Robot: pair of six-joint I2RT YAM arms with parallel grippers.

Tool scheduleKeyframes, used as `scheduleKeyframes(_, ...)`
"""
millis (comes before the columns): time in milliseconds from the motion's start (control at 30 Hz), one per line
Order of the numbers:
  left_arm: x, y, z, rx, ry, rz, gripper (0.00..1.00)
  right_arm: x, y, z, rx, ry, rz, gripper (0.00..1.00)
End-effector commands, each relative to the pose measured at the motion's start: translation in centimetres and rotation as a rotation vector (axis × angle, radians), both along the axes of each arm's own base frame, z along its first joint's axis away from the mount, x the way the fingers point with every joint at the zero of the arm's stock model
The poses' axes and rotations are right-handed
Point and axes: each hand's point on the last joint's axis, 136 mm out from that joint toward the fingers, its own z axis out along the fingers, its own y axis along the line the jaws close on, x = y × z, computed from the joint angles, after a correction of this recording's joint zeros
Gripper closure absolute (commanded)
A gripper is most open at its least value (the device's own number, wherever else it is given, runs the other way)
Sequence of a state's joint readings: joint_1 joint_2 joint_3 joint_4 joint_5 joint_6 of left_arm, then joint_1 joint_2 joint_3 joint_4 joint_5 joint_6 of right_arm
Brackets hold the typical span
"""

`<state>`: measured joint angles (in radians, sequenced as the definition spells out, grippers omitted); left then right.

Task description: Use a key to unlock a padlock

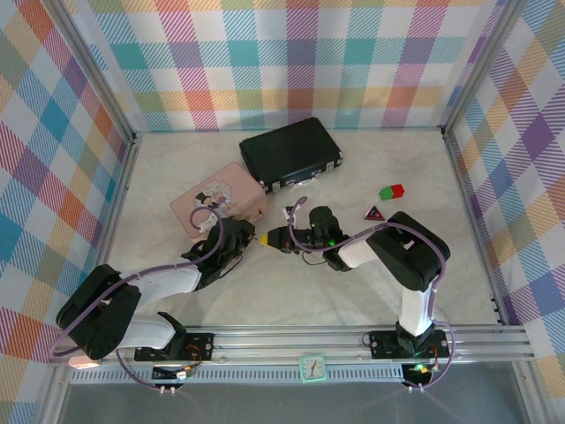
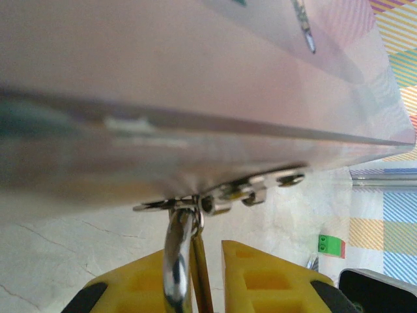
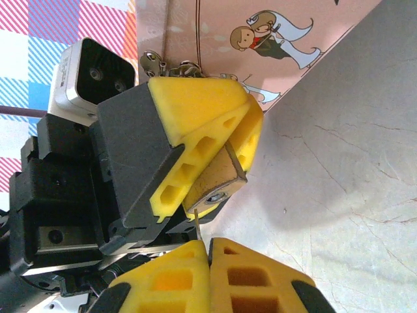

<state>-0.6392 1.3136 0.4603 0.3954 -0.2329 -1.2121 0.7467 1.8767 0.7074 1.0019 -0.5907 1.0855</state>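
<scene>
From above, I had bright, even light over the whole tabletop (image 1: 291,300), with only faint, soft shadows under the arms and along the black case (image 1: 291,155). On the left wrist camera the pink box (image 2: 195,78) sat so close that it was a washed-out blur, while the padlock (image 2: 177,267) threw hard glints. The right wrist picture was sharp: the key (image 3: 195,225) read crisp, and a soft shadow lay on the tabletop beside it.

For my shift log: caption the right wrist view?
Left hand grips the brass padlock beside the pink box; the shut right hand holds the thin key just below it.
</scene>
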Motion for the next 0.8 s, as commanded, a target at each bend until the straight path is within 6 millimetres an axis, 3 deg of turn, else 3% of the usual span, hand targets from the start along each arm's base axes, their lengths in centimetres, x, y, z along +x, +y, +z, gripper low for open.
scheduleKeyframes(0,1.0,-1.0,2.7,-0.078,-0.079,0.003,1.0,0.5,0.7,0.6,0.024,-0.025,0.001,1.0)
scheduleKeyframes(333,0.8,-0.6,3.7,-0.085,-0.097,0.013,1.0,0.7,0.5,-0.3,0.01,-0.017,-0.014,1.0)
scheduleKeyframes(767,0.6,-0.8,3.2,-0.081,-0.088,0.003,1.0,0.9,0.6,2.3,0.073,-0.037,-0.027,1.0)
